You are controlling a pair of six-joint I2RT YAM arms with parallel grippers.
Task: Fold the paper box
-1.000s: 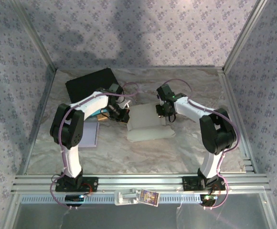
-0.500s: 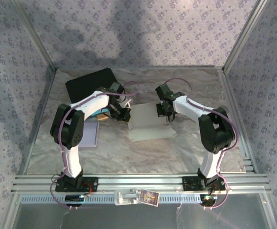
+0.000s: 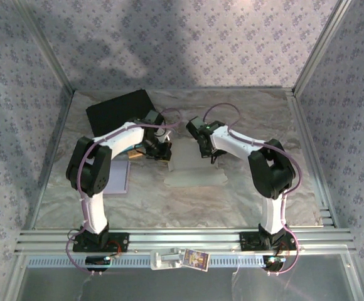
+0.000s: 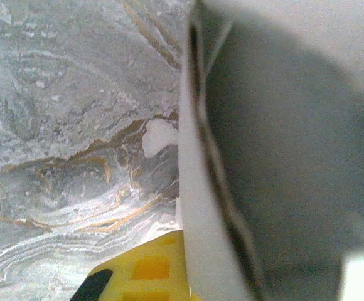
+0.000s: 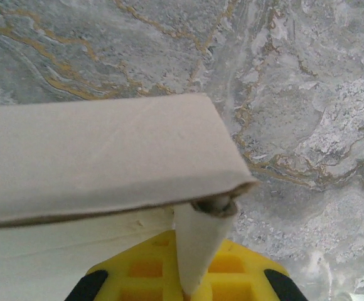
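- Grey marbled table [image 3: 169,204] stands inside an enclosure with patterned walls.
- White paper box [image 3: 194,170] lies at the table's centre, partly folded.
- Left gripper [image 3: 163,152] sits at the box's 10 o'clock corner, its fingers closed together on an upright side wall.
- Right gripper [image 3: 205,150] sits at the box's 2 o'clock edge, its yellow fingers [image 5: 232,273] pinched on a thin flap beneath a folded panel.
- Black flat rectangular slab [image 3: 116,108] lies at the table's 10 o'clock, apart from the box.
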